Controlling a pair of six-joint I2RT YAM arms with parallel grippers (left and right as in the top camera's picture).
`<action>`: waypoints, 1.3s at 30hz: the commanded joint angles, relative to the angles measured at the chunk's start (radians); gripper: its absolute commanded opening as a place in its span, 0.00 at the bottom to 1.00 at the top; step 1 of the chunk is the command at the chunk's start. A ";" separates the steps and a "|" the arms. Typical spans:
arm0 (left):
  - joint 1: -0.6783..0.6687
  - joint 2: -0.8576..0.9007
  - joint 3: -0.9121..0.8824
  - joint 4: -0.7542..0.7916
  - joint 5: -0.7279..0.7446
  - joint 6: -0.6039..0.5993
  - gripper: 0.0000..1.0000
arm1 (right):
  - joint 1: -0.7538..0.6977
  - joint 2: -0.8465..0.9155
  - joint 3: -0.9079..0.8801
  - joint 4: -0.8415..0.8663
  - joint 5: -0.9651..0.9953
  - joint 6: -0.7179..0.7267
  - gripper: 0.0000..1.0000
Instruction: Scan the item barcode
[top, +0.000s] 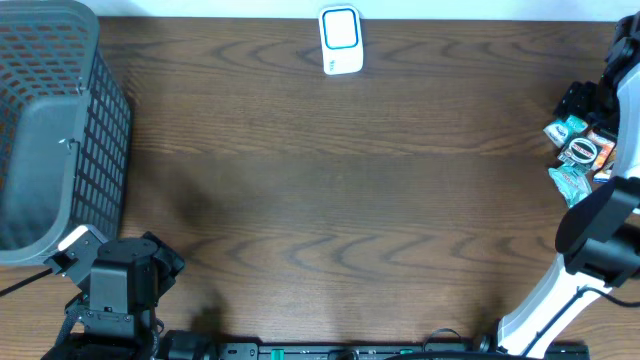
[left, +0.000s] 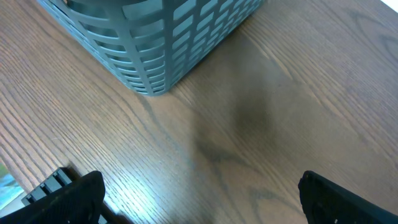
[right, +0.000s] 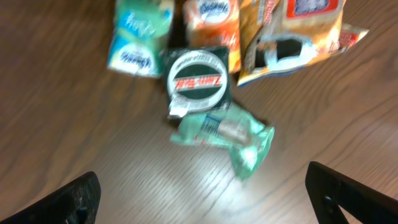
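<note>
A dark brown wood-grain table (top: 330, 200) is being seen from overhead. Its 9 o'clock edge is being taken up by a grey plastic lattice basket (top: 50, 130), which is standing upright.

The left gripper (left: 200, 202) is being held at about 7 o'clock, just beside the basket's near corner, with its jaws spread wide and nothing being gripped between them. The right gripper (right: 202, 199) is being held over the 3 o'clock edge, its jaws likewise being kept fully apart and empty, with snack packets lying below the fingers.

A pile of small snack packets (top: 580, 150) is lying at 3 o'clock, under the right arm. A white handheld-style scanner with a blue-framed window (top: 340, 40) is being left at 12 o'clock, well apart from the pile.

In the right wrist view, which is blurred, an orange crinkled packet (right: 292, 37) is being shown at 1 o'clock. A teal crumpled wrapper (right: 224, 134) is lying at centre, touching a black square pack with a white ring (right: 198, 84).
</note>
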 joint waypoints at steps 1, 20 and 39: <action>0.003 -0.001 0.000 -0.003 -0.017 -0.013 0.98 | 0.023 -0.147 0.005 -0.036 -0.142 0.030 0.99; 0.003 -0.001 0.000 -0.003 -0.017 -0.013 0.98 | 0.305 -0.986 -0.694 0.082 -0.297 0.029 0.99; 0.003 -0.001 0.000 -0.003 -0.017 -0.013 0.98 | 0.311 -1.093 -0.819 0.008 -0.299 0.143 0.99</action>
